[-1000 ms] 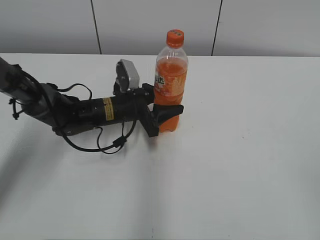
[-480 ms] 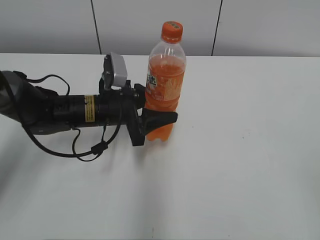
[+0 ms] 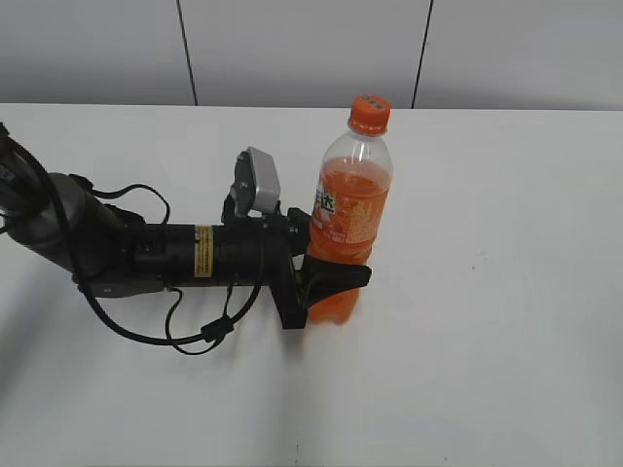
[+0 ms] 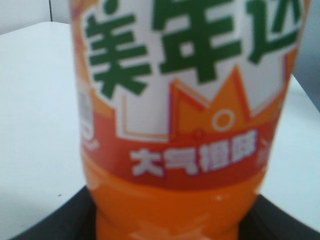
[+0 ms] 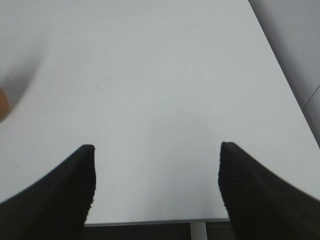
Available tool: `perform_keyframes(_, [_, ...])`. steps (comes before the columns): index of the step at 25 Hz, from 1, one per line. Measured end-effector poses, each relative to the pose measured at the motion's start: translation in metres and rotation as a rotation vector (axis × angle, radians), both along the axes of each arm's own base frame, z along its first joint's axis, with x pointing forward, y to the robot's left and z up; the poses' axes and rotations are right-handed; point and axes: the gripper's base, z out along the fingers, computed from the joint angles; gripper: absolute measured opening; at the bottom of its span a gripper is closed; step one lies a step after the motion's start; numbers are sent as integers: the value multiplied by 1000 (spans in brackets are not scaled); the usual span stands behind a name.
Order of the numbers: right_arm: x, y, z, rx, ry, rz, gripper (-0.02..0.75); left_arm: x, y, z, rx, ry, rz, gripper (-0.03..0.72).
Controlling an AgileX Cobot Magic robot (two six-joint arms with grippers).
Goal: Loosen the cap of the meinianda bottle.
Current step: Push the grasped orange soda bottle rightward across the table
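Observation:
The meinianda bottle (image 3: 348, 233) stands upright near the middle of the white table, full of orange drink, with its orange cap (image 3: 370, 114) on top. My left gripper (image 3: 336, 282) is shut on the bottle's lower waist from the left. In the left wrist view the bottle's orange-and-white label (image 4: 190, 100) fills the frame, with the black jaws (image 4: 175, 220) either side of its lower body. My right gripper (image 5: 155, 175) is open and empty over bare table; it is out of the exterior view. The cap is hidden in both wrist views.
The white table (image 3: 487, 321) stretches around the bottle. A grey panelled wall (image 3: 292, 49) runs behind it. The table's edge (image 5: 150, 222) shows just below my right jaws. The left arm's cable (image 3: 195, 336) loops on the table.
My left gripper has carried the bottle first to the left, then to the right and toward the front of the table, still upright in the same grip.

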Motion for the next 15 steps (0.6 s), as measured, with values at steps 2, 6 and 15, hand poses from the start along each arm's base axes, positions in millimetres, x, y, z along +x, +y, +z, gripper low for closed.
perform_keyframes(2, [0,0,0,0,0,0,577,1,-4,-1,-6,-2,-6,388])
perform_keyframes(6, [0,0,0,0,0,0,577,4,-7,-5,-23,0,-8,388])
perform_keyframes(15, [0,0,0,0,0,0,577,2,-8,-21,-109,40,-26,388])
